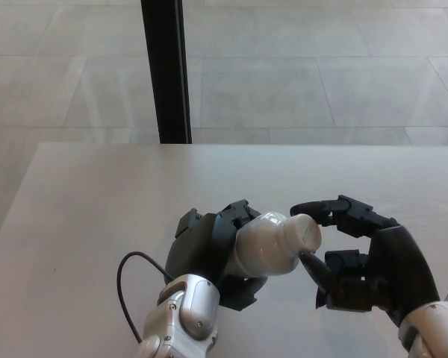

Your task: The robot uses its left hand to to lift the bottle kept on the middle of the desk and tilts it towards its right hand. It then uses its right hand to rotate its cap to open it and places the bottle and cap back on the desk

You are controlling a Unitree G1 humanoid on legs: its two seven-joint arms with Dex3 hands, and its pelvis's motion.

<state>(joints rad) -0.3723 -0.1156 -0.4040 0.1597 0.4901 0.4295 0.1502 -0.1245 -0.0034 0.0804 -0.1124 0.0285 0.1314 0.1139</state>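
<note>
In the head view my left hand (204,250) is shut on a white bottle (265,245) and holds it above the desk (97,194), lying over with its neck pointing right. The bottle's white cap (305,233) faces my right hand (367,262). That hand's upper fingers (325,209) curl over the top of the cap and its thumb presses in from below, so it pinches the cap. Only the bottle's base end is hidden inside my left hand.
A black vertical post (166,71) stands just behind the desk's far edge. Beyond it is a tiled floor (321,74). A black cable (125,274) loops by my left wrist. Bare desk surface stretches to the left, right and back.
</note>
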